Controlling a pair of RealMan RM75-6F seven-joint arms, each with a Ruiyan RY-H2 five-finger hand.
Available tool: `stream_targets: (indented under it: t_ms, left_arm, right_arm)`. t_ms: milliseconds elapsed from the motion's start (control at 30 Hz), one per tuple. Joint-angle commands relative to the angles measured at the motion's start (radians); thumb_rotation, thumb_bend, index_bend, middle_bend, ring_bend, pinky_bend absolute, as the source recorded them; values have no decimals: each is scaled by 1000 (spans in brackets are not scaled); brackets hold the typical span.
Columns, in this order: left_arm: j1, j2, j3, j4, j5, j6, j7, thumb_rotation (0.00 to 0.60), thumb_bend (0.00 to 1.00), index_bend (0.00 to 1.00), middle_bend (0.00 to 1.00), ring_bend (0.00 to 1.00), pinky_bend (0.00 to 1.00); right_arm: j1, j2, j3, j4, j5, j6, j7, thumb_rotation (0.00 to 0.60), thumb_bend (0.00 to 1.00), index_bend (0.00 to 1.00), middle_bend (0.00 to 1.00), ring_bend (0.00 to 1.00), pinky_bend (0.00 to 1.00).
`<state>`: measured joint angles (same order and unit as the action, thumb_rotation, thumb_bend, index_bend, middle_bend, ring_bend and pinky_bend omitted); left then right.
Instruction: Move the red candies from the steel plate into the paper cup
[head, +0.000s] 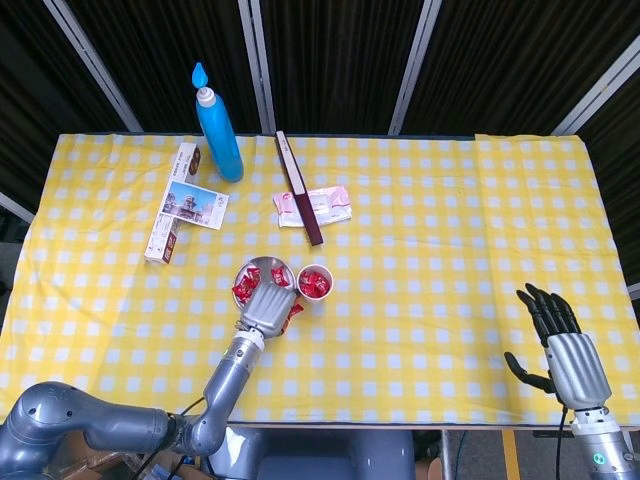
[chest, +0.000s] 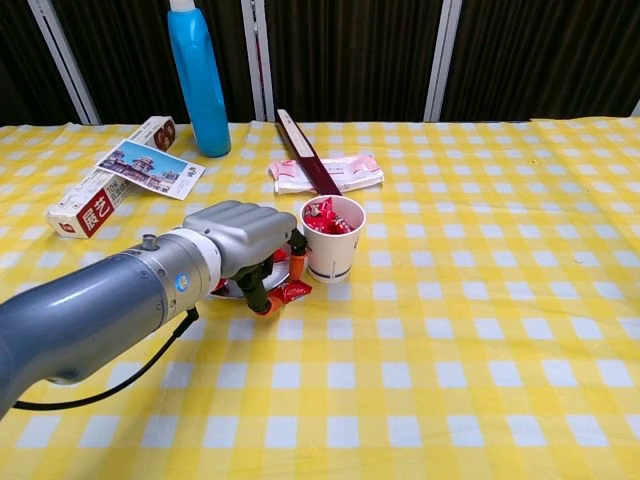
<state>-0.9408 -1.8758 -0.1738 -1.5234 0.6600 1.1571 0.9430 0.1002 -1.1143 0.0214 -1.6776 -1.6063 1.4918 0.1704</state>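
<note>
My left hand (chest: 240, 238) (head: 265, 308) lies knuckles-up over the steel plate (head: 262, 267) (chest: 228, 291), fingers curled down among the red candies (head: 243, 288). One fingertip (chest: 297, 246) sits against the paper cup (chest: 332, 240) (head: 314, 283), which stands upright just right of the plate with red candies heaped inside. A red candy (chest: 280, 257) shows under the curled fingers; whether it is pinched is hidden. My right hand (head: 560, 350) hovers at the table's front right, fingers spread, holding nothing.
A blue bottle (head: 217, 125) stands at the back left. A long box and a postcard (head: 192, 204) lie left of it. A dark flat stick (head: 299, 187) and a pink packet (head: 328, 205) lie behind the cup. Yellow checked cloth (head: 450, 250) covers the table.
</note>
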Motion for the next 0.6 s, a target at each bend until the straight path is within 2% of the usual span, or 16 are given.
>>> stream_targets:
  t_ms: [33, 333, 600]
  left_arm:
    - [1, 0, 0, 3, -2, 2, 2, 600, 367, 414, 966, 987, 1000]
    - [3, -4, -1, 12, -4, -2, -2, 600, 375, 431, 968, 987, 1000]
    - [4, -10, 1, 11, 3, -1, -1, 600, 407, 490, 972, 990, 1000]
  right_arm:
    - [0, 0, 0, 0, 0, 0, 0, 600, 388, 0, 0, 0, 0]
    - [0, 0, -1, 2, -3, 1, 1, 600, 388, 0, 0, 0, 0]
    - [0, 0, -1, 2, -6, 4, 3, 600, 388, 0, 0, 0, 0]
